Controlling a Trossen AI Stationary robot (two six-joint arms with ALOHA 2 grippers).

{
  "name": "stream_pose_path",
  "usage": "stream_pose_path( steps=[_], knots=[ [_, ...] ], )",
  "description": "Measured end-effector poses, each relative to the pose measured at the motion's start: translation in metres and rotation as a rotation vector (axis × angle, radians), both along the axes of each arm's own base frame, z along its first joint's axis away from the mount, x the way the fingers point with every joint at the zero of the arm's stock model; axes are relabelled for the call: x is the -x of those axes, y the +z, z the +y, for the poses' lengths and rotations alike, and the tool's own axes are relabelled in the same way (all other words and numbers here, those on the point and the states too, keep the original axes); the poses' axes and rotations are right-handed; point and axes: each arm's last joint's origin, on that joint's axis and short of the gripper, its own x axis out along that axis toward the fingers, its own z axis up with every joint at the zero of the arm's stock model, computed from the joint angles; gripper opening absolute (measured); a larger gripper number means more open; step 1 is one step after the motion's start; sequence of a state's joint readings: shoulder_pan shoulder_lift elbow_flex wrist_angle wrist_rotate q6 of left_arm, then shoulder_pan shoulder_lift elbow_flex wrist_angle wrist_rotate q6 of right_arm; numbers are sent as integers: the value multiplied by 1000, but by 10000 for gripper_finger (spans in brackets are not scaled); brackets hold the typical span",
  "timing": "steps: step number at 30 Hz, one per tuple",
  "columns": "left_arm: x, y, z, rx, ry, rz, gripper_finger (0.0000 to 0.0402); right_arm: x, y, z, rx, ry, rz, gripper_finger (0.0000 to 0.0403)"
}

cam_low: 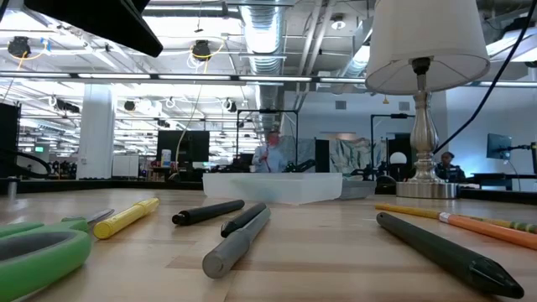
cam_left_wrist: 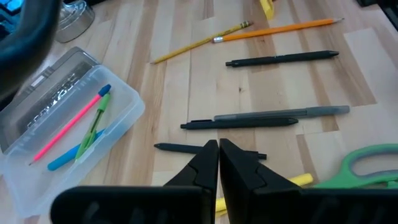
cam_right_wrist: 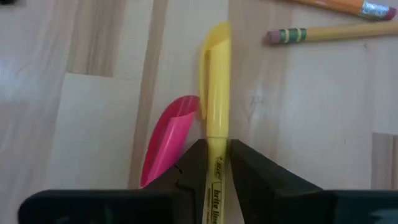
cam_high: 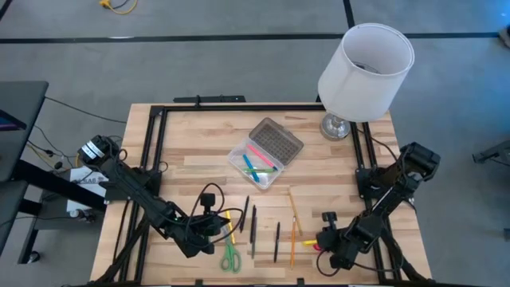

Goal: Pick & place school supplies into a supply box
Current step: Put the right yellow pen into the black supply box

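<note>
The clear supply box (cam_high: 253, 162) lies open on the table's middle with its grey dotted lid (cam_high: 277, 137) back. A pink, a green and a blue pen (cam_left_wrist: 81, 127) lie in it. My left gripper (cam_high: 221, 226) (cam_left_wrist: 219, 155) is shut and empty above a black pen (cam_left_wrist: 180, 148) and a yellow marker (cam_left_wrist: 298, 180). My right gripper (cam_high: 317, 241) (cam_right_wrist: 217, 165) is closing on a yellow highlighter (cam_right_wrist: 216, 93) near the front right, with a pink highlighter (cam_right_wrist: 165, 140) lying beside it. Green-handled scissors (cam_high: 231, 255), black pens (cam_high: 276, 239) and pencils (cam_high: 293, 215) lie flat on the table. My right gripper has the yellow highlighter's barrel (cam_right_wrist: 216, 155) between its two fingers, just behind the cap. The highlighter runs forward out of the fingers, cap end (cam_right_wrist: 216, 43) away from them. I cannot tell whether it is clear of the table.
A white-shaded lamp (cam_high: 366, 64) stands at the far right corner, its metal base (cam_high: 336, 126) beside the box. A dark frame (cam_high: 199, 102) runs round the table's edges. Bare wood lies to the left of the box (cam_high: 191, 151).
</note>
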State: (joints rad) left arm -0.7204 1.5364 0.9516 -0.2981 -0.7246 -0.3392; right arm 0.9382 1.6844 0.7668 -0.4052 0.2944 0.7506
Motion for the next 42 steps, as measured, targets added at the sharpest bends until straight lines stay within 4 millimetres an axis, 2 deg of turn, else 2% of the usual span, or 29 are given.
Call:
stream_pose_path(
  steps=[9, 16, 21, 30, 42],
  knots=[
    [0, 0, 1, 19, 50, -20, 9, -15, 0, -19, 13, -125, 54, 30],
    [8, -8, 5, 93, 145, 50, 9, -21, 0, -27, 25, -188, 47, 8],
    [16, -12, 5, 89, 197, 67, 9, -23, 5, -28, 95, -257, 36, 11],
    [23, -14, 0, 77, 196, 48, 9, -29, 26, -25, 196, -277, 31, 5],
    [37, -42, 11, 121, 283, 60, 9, -43, 44, -21, 209, -276, -41, 7]
  ],
)
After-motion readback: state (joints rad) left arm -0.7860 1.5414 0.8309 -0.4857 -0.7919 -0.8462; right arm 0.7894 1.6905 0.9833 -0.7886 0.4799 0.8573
